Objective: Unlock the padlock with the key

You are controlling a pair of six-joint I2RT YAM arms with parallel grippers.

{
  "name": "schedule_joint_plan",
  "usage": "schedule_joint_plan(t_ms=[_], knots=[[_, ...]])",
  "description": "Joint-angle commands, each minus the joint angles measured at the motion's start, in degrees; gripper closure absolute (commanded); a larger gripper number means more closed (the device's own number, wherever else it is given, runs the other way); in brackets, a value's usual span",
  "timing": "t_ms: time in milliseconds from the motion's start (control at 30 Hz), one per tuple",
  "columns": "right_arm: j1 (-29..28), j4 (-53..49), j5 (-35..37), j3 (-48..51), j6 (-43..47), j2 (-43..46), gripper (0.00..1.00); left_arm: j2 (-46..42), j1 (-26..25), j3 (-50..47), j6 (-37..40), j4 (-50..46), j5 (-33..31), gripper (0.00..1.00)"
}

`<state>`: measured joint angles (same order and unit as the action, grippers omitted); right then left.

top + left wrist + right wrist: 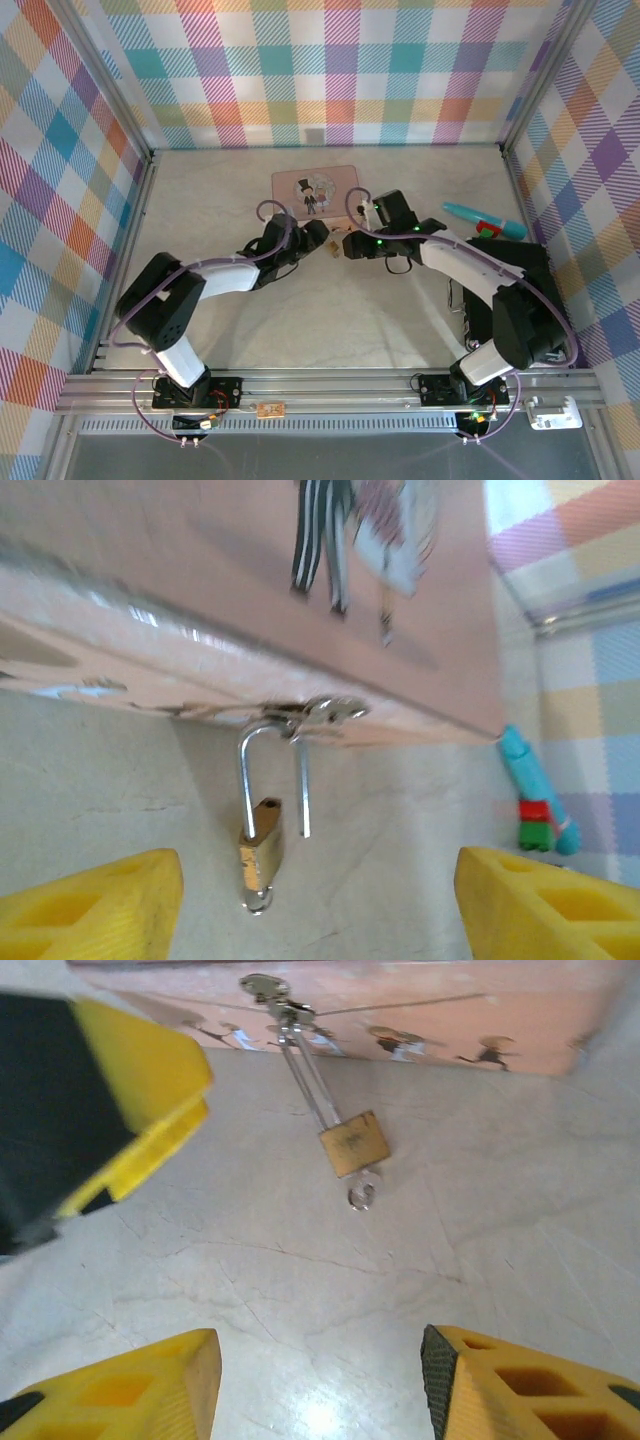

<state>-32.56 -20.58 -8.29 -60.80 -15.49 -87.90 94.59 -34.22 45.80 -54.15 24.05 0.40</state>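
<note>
Padlock (259, 855): brass, shackle (244, 770) open, hooked through pink tin (180, 570) clasp (322, 712), body on bench (300, 1290); left hand (318, 900), right hand (320, 1385): both released, empty

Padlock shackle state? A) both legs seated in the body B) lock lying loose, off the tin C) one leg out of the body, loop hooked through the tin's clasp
C: in the left wrist view one leg of the shackle hangs free beside the padlock, and its loop passes through the clasp of the pink tin.

Lab test cell, plaid-lined walls (330, 70)
</note>
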Motion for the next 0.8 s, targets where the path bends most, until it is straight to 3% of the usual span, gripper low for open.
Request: schedule_joint_plan(t_ms=[0,300,533,767], knots=[[-2.80,-0.35,5.31,-3.20,6.78,-4.29,0.43,-4.55,2.26,-2.86,-0.81,-0.24,-2.60,0.27],[-10.71,-6.66,22.39,-17.63,17.12,-21.48,0.42,-11.94,8.97,-8.75,-0.65,-0.32,0.09,0.27],[-11.57,-7.37,26.96,-22.41,19.26,-28.14,0.41,-14.36,11.04,-11.23,-0.07,-1.74,0.48,0.26],[-11.69,-7.75,29.34,-23.67,19.54,-31.28,0.56,-14.56,12.50,-11.53,0.10,-1.14,1.06,0.27]])
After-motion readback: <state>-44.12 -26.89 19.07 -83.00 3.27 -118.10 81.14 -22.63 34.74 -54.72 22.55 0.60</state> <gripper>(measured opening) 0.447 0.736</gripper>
